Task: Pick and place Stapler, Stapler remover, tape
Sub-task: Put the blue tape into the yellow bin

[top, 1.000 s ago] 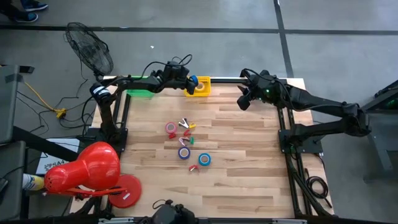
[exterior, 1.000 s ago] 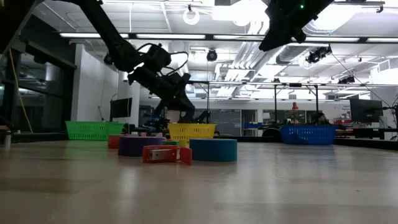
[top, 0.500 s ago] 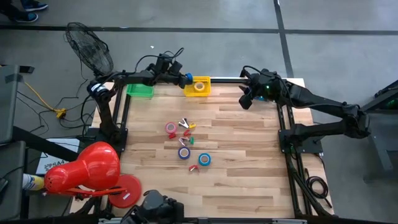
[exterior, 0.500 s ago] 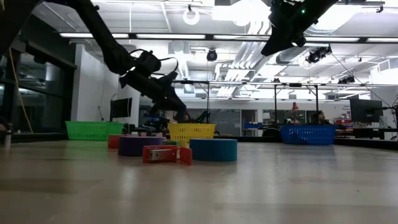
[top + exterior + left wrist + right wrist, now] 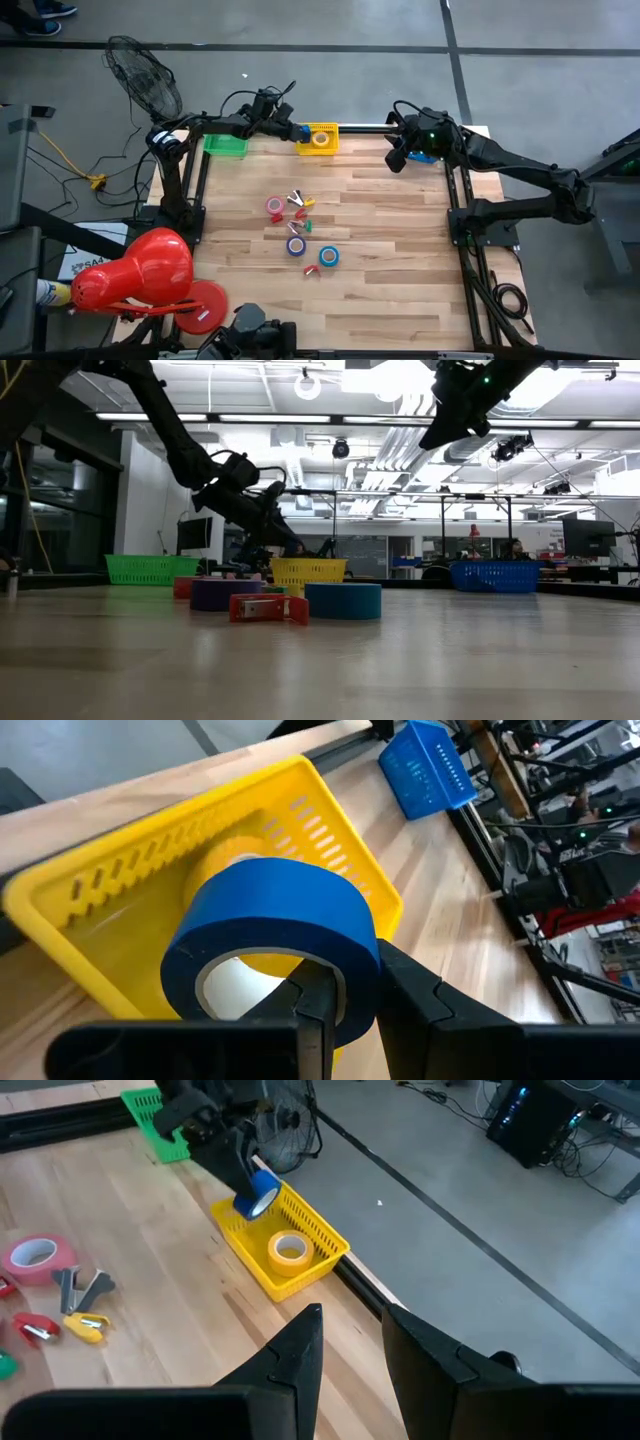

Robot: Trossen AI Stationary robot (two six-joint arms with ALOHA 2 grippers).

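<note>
- Progress: I count 1 yellow tape roll (image 5: 290, 1251) already lying in the yellow basket (image 5: 330, 131); a 2nd roll, the blue tape roll (image 5: 270, 935), is on its way in.
- Left tool (image 5: 355, 995): clamped on the wall of the blue tape roll, 1 finger inside the core and 1 outside, held just above the yellow basket's near rim, not yet released.
- Right tool (image 5: 350, 1345): raised over the far right corner of the surface (image 5: 400, 280), empty, its fingers standing slightly apart.
- Left to do, by my judgement: pink tape roll (image 5: 275, 206), purple tape roll (image 5: 296, 245) and another blue tape roll (image 5: 329, 257) lie mid-surface among small red, yellow and green pieces.
- Green basket (image 5: 225, 146): far left corner; contents not visible.
- Blue basket (image 5: 428, 767): far right corner; contents not visible.
</note>
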